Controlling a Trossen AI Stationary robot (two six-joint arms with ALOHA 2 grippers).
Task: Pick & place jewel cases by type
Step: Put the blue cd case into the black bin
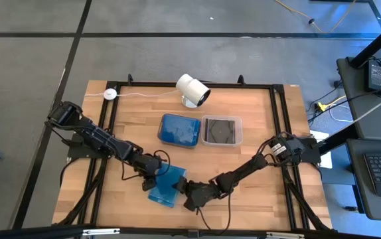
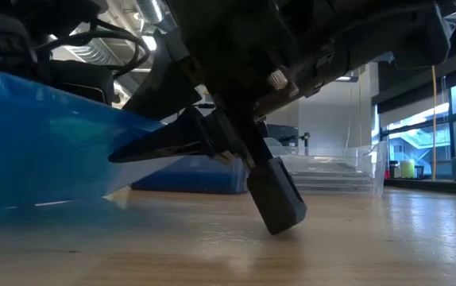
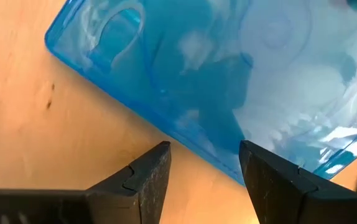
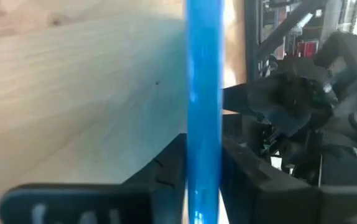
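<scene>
A translucent blue jewel case (image 1: 167,186) lies near the table's front edge, at the middle; whether it is one case or two overlapping I cannot tell. My right gripper (image 1: 185,193) comes from the right and is shut on it. My left gripper (image 3: 204,152) stands open at the case's far-left side (image 1: 152,174), its fingers just short of the case's edge (image 3: 166,124); whether they touch it I cannot tell. Farther back, a blue tub (image 1: 179,130) holds blue cases and a clear tub (image 1: 221,130) holds a dark case. My right gripper pinches the blue case's thin right-hand edge (image 4: 203,118) between its two fingers (image 4: 166,174), one on each flat face. The fingers slant down from the table's right side. In the low view the case (image 2: 37,143) sits tilted, its lower part at the table top.
A white cylindrical camera (image 1: 193,89) stands at the far edge behind the tubs, with a white cable and puck (image 1: 111,94) to its left. Bare wood lies at the front right (image 1: 257,206) and left of the tubs.
</scene>
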